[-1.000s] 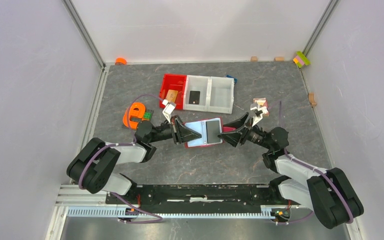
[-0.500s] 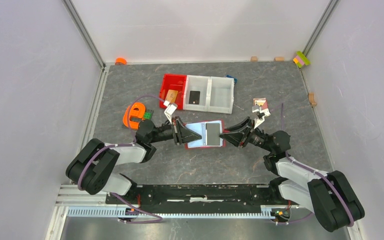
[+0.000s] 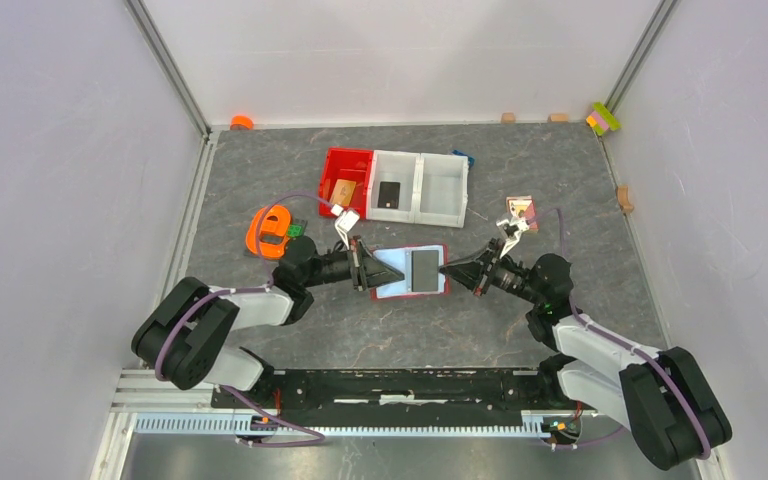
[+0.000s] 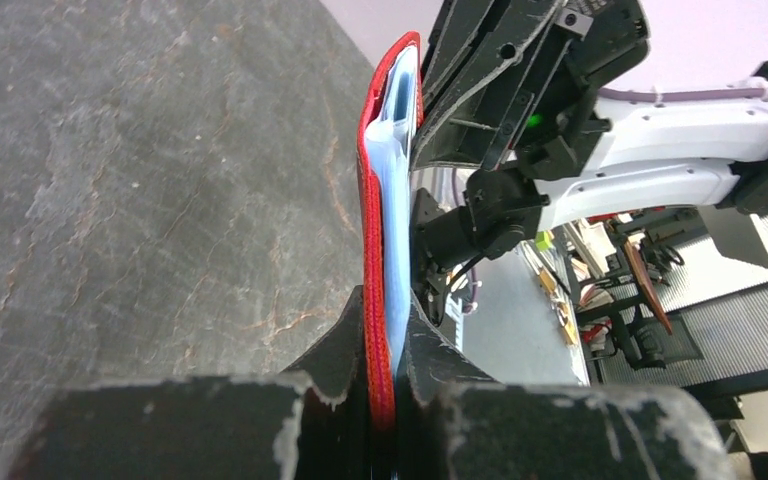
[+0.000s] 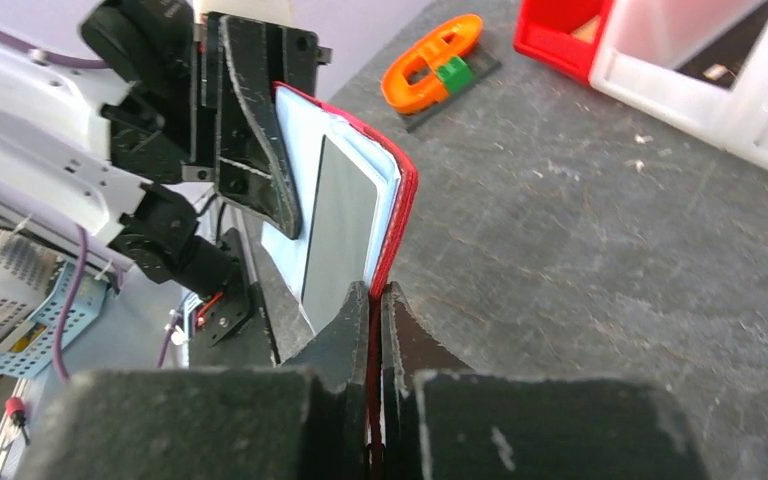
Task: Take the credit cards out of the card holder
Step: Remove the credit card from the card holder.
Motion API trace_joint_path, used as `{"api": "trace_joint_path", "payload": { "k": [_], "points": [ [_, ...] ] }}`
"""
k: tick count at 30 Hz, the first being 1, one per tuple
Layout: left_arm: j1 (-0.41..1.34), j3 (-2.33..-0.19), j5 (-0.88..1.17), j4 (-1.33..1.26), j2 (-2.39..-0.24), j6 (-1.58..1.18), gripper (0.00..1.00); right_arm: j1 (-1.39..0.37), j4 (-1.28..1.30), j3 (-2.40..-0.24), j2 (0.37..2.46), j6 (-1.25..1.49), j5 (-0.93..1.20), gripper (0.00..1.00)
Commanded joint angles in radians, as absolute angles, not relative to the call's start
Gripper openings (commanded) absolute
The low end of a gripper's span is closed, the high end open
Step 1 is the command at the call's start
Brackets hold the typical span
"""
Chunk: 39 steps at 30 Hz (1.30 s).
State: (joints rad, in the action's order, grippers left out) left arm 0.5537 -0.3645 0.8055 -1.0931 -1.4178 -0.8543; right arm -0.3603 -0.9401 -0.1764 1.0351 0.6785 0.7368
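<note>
The dark red card holder [image 3: 410, 292] is open in the air above the middle of the table, its pale blue lining facing up, held from both sides. My left gripper [image 3: 373, 272] is shut on its left edge [image 4: 372, 250]. My right gripper [image 3: 447, 270] is shut on its right red edge [image 5: 400, 200]. A grey card [image 3: 424, 270] sits in the lining's pocket [image 5: 340, 230]. A tan-orange card [image 3: 343, 190] lies in the red bin [image 3: 334, 165] and a black card [image 3: 390, 192] in the white bin [image 3: 396, 158] beside it.
Another white bin [image 3: 444, 160] adjoins those two on the right. An orange clamp-like object [image 3: 272, 228] lies left of the holder. A pink patterned card [image 3: 520, 208] sits behind my right arm. Small blocks line the back wall and the right edge.
My right gripper went from wide open to shut on the holder's right edge. The holder shifted slightly left and flattened out. The left gripper kept its hold.
</note>
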Motion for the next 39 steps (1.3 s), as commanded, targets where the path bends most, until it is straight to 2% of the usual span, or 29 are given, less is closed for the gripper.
{"api": "trace_joint_path", "payload": {
  "k": [1, 5, 6, 8, 10, 14, 22, 28, 31, 35, 39],
  "points": [
    [0.554, -0.419, 0.732, -0.947, -1.385, -0.745, 0.11, -0.356, -0.793, -0.209, 1.028, 0.590, 0.627, 0.00],
    [0.555, -0.440, 0.700, -0.847, -1.384, -0.701, 0.15, -0.355, -0.781, -0.206, 1.052, 0.607, 0.621, 0.00],
    [0.555, -0.444, 0.682, -0.820, -1.384, -0.691, 0.19, -0.355, -0.787, -0.200, 1.056, 0.614, 0.622, 0.00],
    [0.554, -0.468, 0.661, -0.716, -1.382, -0.650, 0.34, -0.356, -0.802, -0.182, 1.067, 0.631, 0.615, 0.00],
    [0.554, -0.490, 0.611, -0.623, -1.382, -0.616, 0.42, -0.355, -0.806, -0.167, 1.080, 0.641, 0.605, 0.00],
    [0.554, -0.503, 0.546, -0.538, -1.374, -0.584, 0.47, -0.355, -0.804, -0.142, 1.119, 0.671, 0.574, 0.00],
    [0.555, -0.504, 0.457, -0.440, -1.312, -0.528, 0.52, -0.356, -0.852, -0.091, 1.213, 0.730, 0.518, 0.00],
    [0.587, -0.523, 0.480, -0.424, -1.318, -0.499, 0.52, -0.356, -0.826, -0.091, 1.249, 0.705, 0.483, 0.00],
    [0.635, -0.560, 0.519, -0.417, -1.373, -0.484, 0.49, -0.355, -0.806, -0.094, 1.253, 0.686, 0.478, 0.00],
    [0.662, -0.672, 0.569, -0.315, -1.537, -0.483, 0.33, -0.357, -0.787, -0.101, 1.255, 0.673, 0.480, 0.00],
    [0.669, -0.723, 0.572, -0.265, -1.630, -0.492, 0.19, -0.361, -0.767, -0.106, 1.258, 0.661, 0.485, 0.07]
  ]
}}
